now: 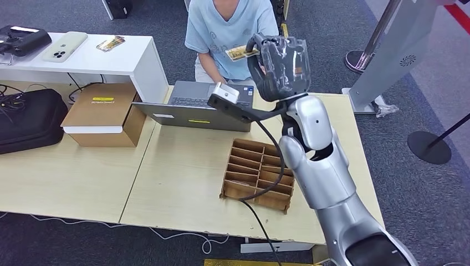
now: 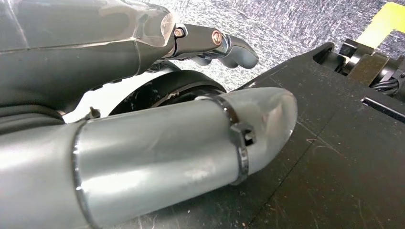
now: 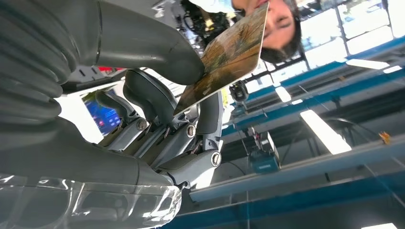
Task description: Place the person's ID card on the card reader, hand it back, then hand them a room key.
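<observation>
1. The right hand point(image 1: 279, 65) is raised above the counter point(image 1: 183, 172), thumb and fingers pinched on a card point(image 1: 241, 52) with a printed picture face; whether it is the ID card or a room key, I cannot tell.
2. The card's long axis runs out from the hand toward the seated person point(image 1: 230, 33), its free end just short of their chest.
3. The left hand point(image 2: 143, 95) hangs low, fingers open and extended, holding nothing.
4. Judged from this, the right hand is the nearer one for the handover.
5. A cardboard divider tray point(image 1: 259, 174) and laptop point(image 1: 199, 105) sit below.
</observation>
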Controlling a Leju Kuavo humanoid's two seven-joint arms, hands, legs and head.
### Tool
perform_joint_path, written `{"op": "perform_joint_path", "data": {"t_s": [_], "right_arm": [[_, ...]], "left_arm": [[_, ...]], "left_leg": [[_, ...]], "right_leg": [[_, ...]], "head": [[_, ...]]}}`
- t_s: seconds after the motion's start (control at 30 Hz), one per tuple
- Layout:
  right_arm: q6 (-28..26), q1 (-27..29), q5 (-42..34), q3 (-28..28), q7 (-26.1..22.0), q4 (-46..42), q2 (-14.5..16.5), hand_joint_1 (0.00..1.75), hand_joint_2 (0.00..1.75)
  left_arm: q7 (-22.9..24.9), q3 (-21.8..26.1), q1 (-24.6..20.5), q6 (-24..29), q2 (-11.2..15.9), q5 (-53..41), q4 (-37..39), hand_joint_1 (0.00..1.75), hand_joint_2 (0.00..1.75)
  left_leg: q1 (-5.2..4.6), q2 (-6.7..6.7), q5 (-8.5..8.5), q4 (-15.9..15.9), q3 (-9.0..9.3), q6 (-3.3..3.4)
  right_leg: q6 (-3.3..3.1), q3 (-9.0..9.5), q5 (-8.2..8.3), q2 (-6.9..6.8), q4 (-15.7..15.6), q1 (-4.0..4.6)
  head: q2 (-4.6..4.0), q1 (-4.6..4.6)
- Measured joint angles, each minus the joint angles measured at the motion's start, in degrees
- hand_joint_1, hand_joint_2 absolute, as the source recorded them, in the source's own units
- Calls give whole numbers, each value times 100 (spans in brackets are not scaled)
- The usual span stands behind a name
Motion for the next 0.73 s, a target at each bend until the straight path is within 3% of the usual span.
{"op": "perform_joint_path", "data": {"t_s": [0.17, 0.4, 0.73], "right_arm": [[67, -1211, 79, 7, 262, 1766, 298, 175, 175], [719, -2241, 68, -50, 705, 3595, 632, 175, 175], [1202, -2590, -155, -373, 1077, 5014, 766, 175, 175]], "left_arm": [[0, -66, -20, -44, 0, -2, 0, 0, 0], [0, -144, -24, -51, 10, 7, 0, 0, 0], [-27, -179, -22, -45, 31, 76, 0, 0, 0]], "left_leg": [[2, -5, 8, 2, 0, -5], [1, -4, 8, 2, -1, -5], [1, -4, 8, 5, 0, -5]], "right_leg": [[-4, -2, 5, -4, 2, 1], [-4, -4, 5, -2, 2, 1], [-4, -4, 6, -2, 0, 1]], "head": [[0, -7], [0, -6], [0, -7]]}}
